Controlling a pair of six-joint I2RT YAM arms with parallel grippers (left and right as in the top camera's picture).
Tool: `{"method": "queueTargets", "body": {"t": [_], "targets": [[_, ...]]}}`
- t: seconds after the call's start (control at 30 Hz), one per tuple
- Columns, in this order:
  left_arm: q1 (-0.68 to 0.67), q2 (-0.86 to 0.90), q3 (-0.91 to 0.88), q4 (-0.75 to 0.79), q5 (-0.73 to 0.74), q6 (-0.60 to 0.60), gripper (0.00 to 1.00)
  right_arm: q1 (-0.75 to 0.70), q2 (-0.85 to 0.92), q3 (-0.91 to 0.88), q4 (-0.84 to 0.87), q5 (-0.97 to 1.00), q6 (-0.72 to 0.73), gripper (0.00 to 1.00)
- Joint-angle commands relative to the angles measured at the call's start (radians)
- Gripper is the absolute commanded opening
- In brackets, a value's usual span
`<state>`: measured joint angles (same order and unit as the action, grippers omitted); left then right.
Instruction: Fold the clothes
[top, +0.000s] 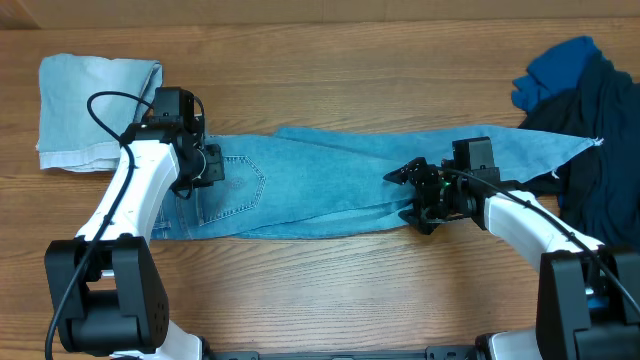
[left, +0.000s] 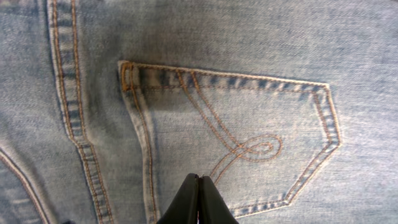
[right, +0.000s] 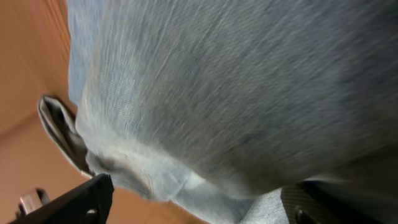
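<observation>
Long light-blue jeans (top: 330, 185) lie stretched left to right across the wooden table (top: 330, 290). My left gripper (top: 210, 165) sits over their waist end. In the left wrist view it (left: 199, 186) is shut, tips together above the stitched back pocket (left: 249, 137), with no cloth seen between them. My right gripper (top: 408, 192) hovers over the leg part near the lower edge. The right wrist view shows this gripper (right: 199, 208) open, its fingers (right: 81, 202) wide apart with a rounded fold of denim (right: 236, 93) bulging between them; table wood shows at the left.
A folded paler denim piece (top: 95, 110) lies at the far left. A royal-blue garment (top: 560, 75) and dark navy and black garments (top: 600, 160) are piled at the right edge, touching the jeans' hem end.
</observation>
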<state>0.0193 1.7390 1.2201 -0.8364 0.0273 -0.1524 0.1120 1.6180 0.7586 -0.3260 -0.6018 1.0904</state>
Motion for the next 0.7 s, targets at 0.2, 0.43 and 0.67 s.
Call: {"method": "queueTargets", "body": {"t": [0.2,0.43,0.67], "targets": [[-0.007,-0.021,0.018,0.006,0.045,0.019,0.04,0.013,-0.032,-0.012,0.166,0.182,0.069,0.04],[-0.007,-0.021,0.010,-0.029,0.045,0.019,0.05,0.013,-0.247,-0.011,-0.085,0.085,-0.021,0.04],[-0.011,-0.020,-0.085,-0.028,0.105,0.018,0.05,0.013,-0.282,-0.012,-0.359,0.153,-0.021,0.04]]}}
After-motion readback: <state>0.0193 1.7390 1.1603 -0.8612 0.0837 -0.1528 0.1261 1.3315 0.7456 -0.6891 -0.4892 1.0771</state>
